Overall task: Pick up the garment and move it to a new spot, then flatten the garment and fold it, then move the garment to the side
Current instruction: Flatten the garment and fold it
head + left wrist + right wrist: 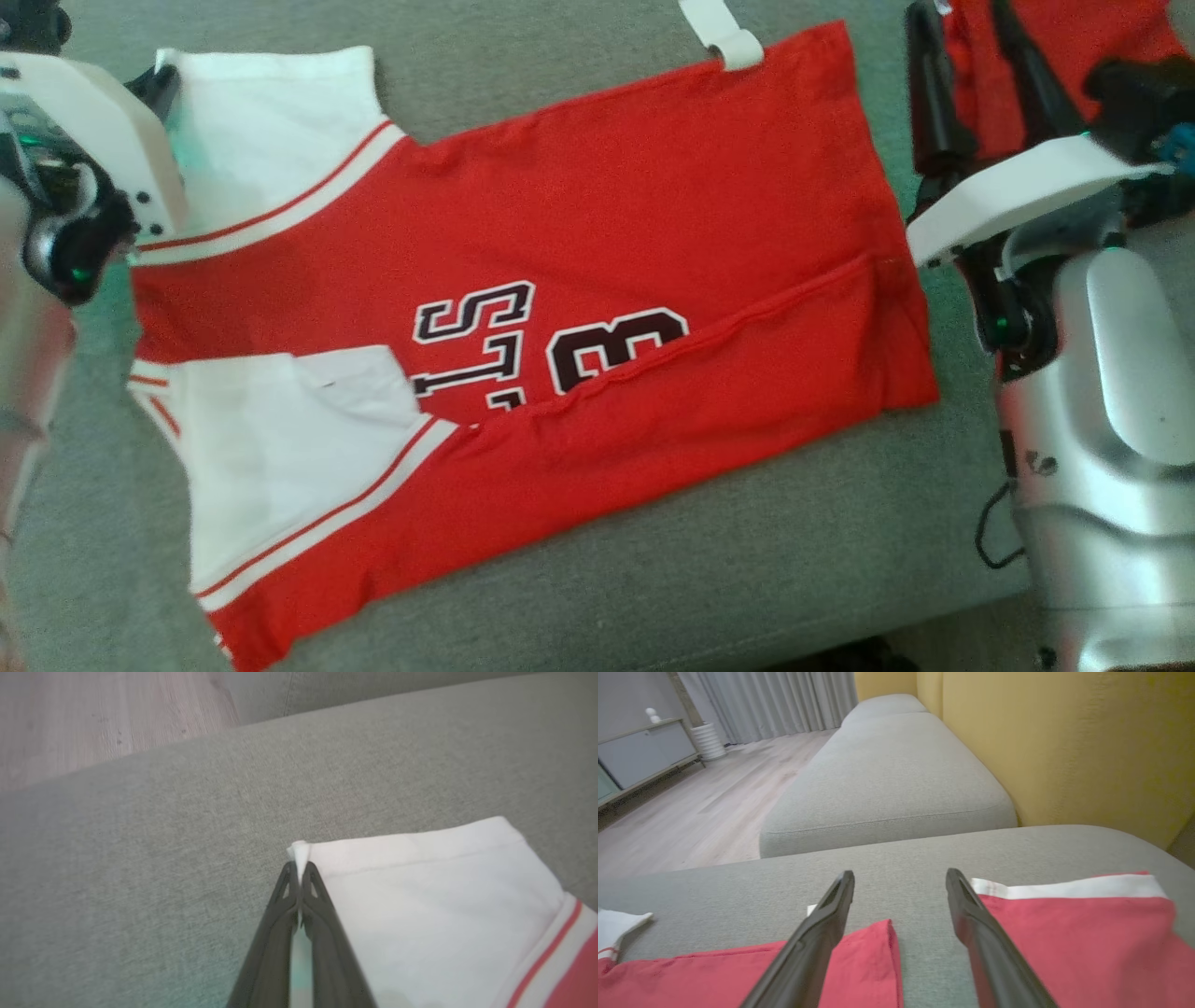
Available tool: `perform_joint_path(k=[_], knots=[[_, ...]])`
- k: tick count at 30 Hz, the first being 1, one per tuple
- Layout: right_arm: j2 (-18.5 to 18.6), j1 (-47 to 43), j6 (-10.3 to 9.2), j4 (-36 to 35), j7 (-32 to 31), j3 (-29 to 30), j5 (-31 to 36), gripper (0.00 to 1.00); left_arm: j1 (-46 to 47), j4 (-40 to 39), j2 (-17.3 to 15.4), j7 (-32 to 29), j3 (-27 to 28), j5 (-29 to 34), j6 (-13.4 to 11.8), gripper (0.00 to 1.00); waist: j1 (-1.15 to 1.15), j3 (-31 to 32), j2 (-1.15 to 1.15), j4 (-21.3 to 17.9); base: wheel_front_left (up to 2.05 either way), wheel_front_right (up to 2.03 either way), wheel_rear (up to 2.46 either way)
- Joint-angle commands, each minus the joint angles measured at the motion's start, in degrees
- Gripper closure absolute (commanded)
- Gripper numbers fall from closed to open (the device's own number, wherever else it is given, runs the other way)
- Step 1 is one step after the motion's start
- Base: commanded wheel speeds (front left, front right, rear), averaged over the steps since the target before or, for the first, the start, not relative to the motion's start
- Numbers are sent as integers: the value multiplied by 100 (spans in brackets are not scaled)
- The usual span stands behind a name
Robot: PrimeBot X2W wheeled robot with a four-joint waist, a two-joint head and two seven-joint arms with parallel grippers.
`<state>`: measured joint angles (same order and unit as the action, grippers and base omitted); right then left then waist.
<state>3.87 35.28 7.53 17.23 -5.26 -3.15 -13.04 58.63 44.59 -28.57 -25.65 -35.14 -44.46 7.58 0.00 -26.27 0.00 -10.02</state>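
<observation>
Across the head view's middle the red garment [653,233] lies flat on the grey sofa [747,560]. At upper left the left fingers [320,905] clench its white sleeve corner [299,851]; at upper right the right fingers [831,914] stand released.

The left gripper [299,868] has its two fingers pressed together, and they pinch a corner of the garment [444,914]. The right gripper [900,882] holds its fingers wide apart. In the head view the silver right forearm [1102,448] comes from the lower right, its fingers pointing up.
</observation>
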Motion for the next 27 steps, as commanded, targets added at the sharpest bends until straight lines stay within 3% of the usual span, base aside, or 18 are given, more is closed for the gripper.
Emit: perform_joint_path(k=[1, 6, 11, 19, 27], knots=[[133, 148, -4, -116, -63, -114, -3, 0, 136, -128, -168, 288, 187, -44, -9, 100, 0, 149, 0, 180, 0, 0, 0], [537, 184, -4, 254, -315, -168, -101, 0, 41, -329, 85, 1170, 75, -150, -9, 100, 0, 440, 0, 624, 0, 0, 0], [864, 277, -4, 565, -547, -266, -158, 0, -104, -703, 177, 1645, -169, -251, -9, 100, 0, 601, 0, 976, 0, 0, 0], [1432, 553, -4, 1290, -1051, -567, -275, 0, -418, -1682, 64, 1945, -775, -471, -9, 100, 0, 681, 0, 1526, 0, 0, 0], [1705, 839, -4, 2189, -1237, -708, -205, 0, -559, -2235, 18, 1981, -1036, -486, -9, 100, 0, 618, 0, 1710, 0, 0, 0]])
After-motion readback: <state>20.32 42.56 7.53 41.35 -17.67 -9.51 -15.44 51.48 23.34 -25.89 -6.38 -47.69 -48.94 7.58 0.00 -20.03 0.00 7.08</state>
